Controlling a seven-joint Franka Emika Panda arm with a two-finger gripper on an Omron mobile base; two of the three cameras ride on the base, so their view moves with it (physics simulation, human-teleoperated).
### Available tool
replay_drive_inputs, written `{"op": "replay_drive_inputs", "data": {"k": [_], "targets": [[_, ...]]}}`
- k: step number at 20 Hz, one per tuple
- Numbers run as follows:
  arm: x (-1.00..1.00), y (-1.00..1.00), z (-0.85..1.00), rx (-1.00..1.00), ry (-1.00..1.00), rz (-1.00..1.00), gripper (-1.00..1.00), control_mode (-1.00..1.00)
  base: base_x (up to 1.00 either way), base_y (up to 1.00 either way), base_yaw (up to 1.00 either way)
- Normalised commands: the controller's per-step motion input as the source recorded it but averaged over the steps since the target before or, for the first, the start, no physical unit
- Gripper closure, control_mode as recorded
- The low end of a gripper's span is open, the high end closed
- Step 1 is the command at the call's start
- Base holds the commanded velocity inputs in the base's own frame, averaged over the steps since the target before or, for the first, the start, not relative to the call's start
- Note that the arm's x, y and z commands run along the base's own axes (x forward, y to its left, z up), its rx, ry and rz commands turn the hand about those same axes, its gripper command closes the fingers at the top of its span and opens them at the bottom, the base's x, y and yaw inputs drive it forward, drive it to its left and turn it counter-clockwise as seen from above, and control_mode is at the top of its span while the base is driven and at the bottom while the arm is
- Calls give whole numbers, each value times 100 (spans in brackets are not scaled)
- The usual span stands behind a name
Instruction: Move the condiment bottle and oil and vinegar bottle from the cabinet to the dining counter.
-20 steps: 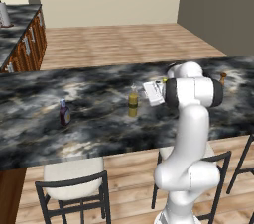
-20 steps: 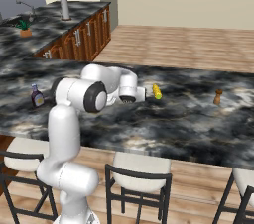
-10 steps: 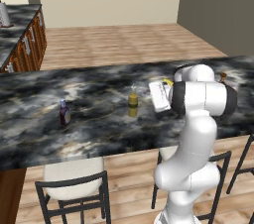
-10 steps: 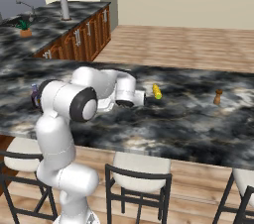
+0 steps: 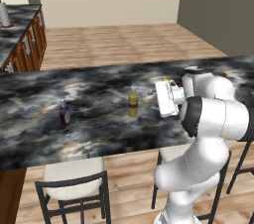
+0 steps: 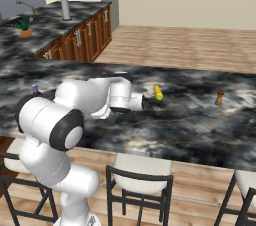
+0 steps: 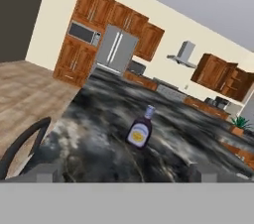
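Observation:
The condiment bottle [image 5: 63,112] stands upright on the dining counter [image 5: 99,129], well to the left; its blue cap shows past my arm in the right base view [image 6: 35,90]. In the hand view the same bottle [image 7: 141,129] stands ahead of my gripper [image 7: 124,173], whose fingertips [image 7: 47,172] are wide apart with nothing between them. The oil and vinegar bottle [image 5: 133,104] stands upright mid-counter, just left of my gripper [image 5: 161,100] and apart from it. Reddish-brown wall cabinets [image 7: 218,73] line the far kitchen wall.
A yellow corn cob [image 6: 158,92] and a small brown pepper mill [image 6: 219,98] lie further along the counter. Dark-framed stools [image 5: 74,188] stand along its near edge. A second marble top with drawer cabinets [image 6: 75,35] is at the back left.
My elbow has swung right and toward the cameras, and the hand has drawn slightly right, away from the oil and vinegar bottle. Both bottles stayed in place.

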Motion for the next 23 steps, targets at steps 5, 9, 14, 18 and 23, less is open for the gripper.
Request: {"op": "replay_drive_inputs", "data": {"k": [5,9,14,18,23], "targets": [[-56,0,34,-11,-10,0,-100,-100,0,0,0],[-60,0,38,-13,-13,0,-100,-100,0,0,0],[-66,3,29,-17,-19,0,-100,-100,0,0,0],[-64,14,28,-26,-20,0,-100,-100,0,0,0],[-57,25,14,-31,-18,0,-100,-100,0,0,0]]}}
